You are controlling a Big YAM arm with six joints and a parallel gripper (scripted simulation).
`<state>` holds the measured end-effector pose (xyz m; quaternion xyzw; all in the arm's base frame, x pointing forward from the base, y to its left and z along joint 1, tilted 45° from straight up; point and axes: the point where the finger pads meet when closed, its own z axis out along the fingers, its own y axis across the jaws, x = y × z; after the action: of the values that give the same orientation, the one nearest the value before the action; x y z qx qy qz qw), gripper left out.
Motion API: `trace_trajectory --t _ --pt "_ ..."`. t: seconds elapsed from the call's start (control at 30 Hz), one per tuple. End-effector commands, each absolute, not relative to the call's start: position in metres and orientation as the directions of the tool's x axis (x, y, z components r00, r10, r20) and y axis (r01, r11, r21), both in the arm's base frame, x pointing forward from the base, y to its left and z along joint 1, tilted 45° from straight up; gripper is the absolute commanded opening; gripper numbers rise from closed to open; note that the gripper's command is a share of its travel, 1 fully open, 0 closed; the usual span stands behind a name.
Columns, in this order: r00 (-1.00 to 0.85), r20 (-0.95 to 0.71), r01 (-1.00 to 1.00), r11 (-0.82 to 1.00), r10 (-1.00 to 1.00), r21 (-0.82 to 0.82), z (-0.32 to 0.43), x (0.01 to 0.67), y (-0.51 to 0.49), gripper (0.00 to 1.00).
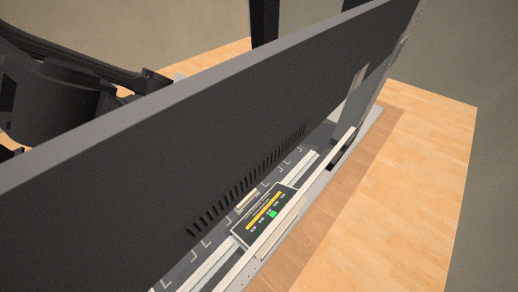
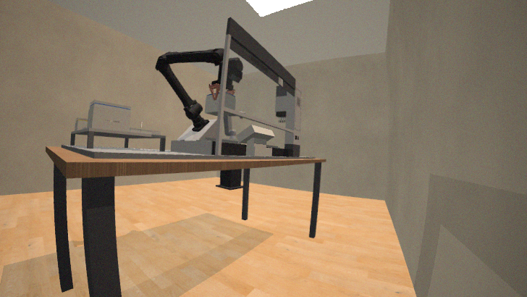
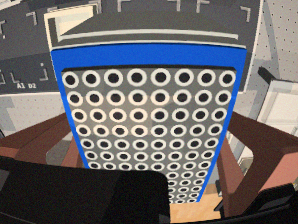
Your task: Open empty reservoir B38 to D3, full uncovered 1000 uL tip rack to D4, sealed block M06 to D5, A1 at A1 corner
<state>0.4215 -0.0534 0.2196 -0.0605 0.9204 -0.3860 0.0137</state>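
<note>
My gripper (image 3: 149, 110) (image 2: 220, 89) is shut on a blue tip rack (image 3: 147, 103) (image 2: 220, 103), one brown finger on each long side. The rack's top shows pale rings on a grey field in every place, with a blue rim around it. I see no cover on it. In the exterior view the rack hangs well above the deck, under the gantry. In the wrist view, white deck brackets (image 3: 180, 4) lie below and beyond the rack. A pale-rimmed item (image 3: 67, 19) (image 1: 247, 199) sits on the deck to the left of them, partly hidden.
A big dark gantry panel (image 1: 181, 152) hides most of the deck in the top view. A status panel (image 1: 266, 214) with a yellow bar lies at the deck's edge. The shelf (image 2: 118, 133) with a grey box stands at the table's left.
</note>
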Motion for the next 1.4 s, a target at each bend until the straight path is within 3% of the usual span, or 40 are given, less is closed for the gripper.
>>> trace_trajectory --t 0.0,0.9,1.37 --pt "-0.991 -0.029 -0.071 0.698 -0.130 -0.713 0.240 0.439 -0.051 0.00" --pt "-0.990 -0.042 -0.064 0.700 -0.133 -0.712 0.242 0.438 -0.047 0.00" --pt "-0.993 0.004 -0.088 0.694 -0.122 -0.714 0.207 0.428 -0.072 0.00"
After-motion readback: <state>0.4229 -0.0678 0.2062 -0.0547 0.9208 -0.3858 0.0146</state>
